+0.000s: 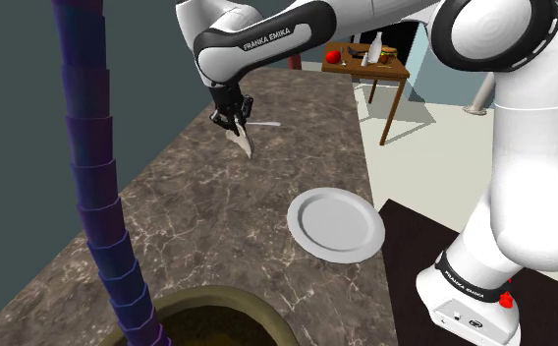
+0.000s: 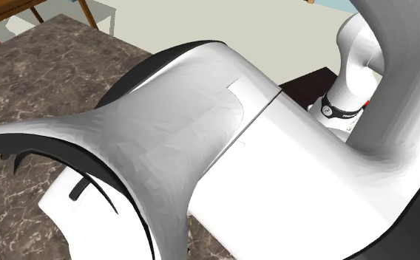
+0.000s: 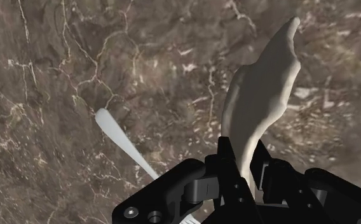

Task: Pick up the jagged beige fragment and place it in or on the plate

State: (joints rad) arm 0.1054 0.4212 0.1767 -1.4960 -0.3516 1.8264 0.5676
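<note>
The end effector (image 1: 235, 119) is in the upper middle of the shoulder view. It hangs down from the white arm (image 1: 267, 39) over the brown marble desk (image 1: 198, 226). Its two black fingers (image 3: 227, 162) are closed tight on the beige piece (image 1: 245, 144). They have hold of it and nothing else. The piece sticks out just under the end effector and points down at the desk. I cannot tell if its tip touches the desk. In the wrist view the fingers pinch one end of the piece, one on each side. The rest of it reaches out past the fingertips, long and bumpy, with a bent tip. A thin white thing (image 1: 265, 125) lies flat on the desk just beside the end effector. The round white plate (image 1: 336, 224) lies on the desk in the lower middle of the shoulder view, near the desk's right edge and well apart from the piece. A tall purple pole (image 1: 95, 167) stands at the left of that frame. A small wooden table (image 1: 380, 71) is at the top right. In the second exterior view the arm is close to the camera, and the desk shows in the upper left.
</note>
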